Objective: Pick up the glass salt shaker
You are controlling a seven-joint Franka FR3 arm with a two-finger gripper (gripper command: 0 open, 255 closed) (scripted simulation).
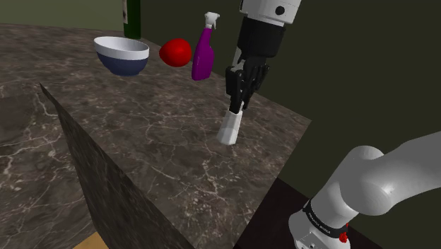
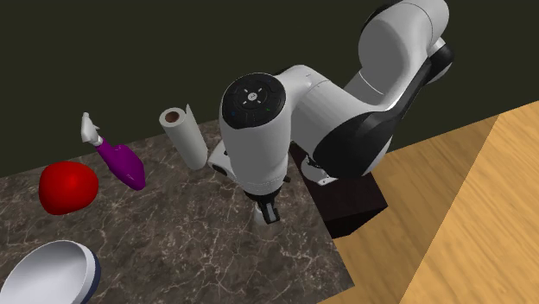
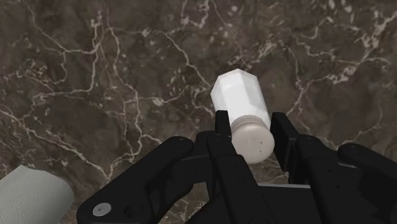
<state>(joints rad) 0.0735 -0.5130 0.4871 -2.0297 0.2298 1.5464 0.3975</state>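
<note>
the gripper is pinching the white salt shaker by its cap, just right of the shoulder view's centre; the shaker is leaning, seemingly touching the marble counter; grasping looks done, lifting remains.

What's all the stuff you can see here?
salt shaker: one, white, counter, under the gripper
bowl: one, blue outside, white inside, back of the counter
round thing: one, red, between bowl and spray bottle
spray bottle: one, purple, white nozzle, beside the round thing
bottle: one, dark green, behind the bowl
paper roll: one, white, counter, by the arm
counter: one, dark marble, pale veins
floor: one, wood-coloured, beside the counter
stand: one, dark, on the floor
arm: one, white, dark joints
gripper: one, black, around the shaker's top
</note>
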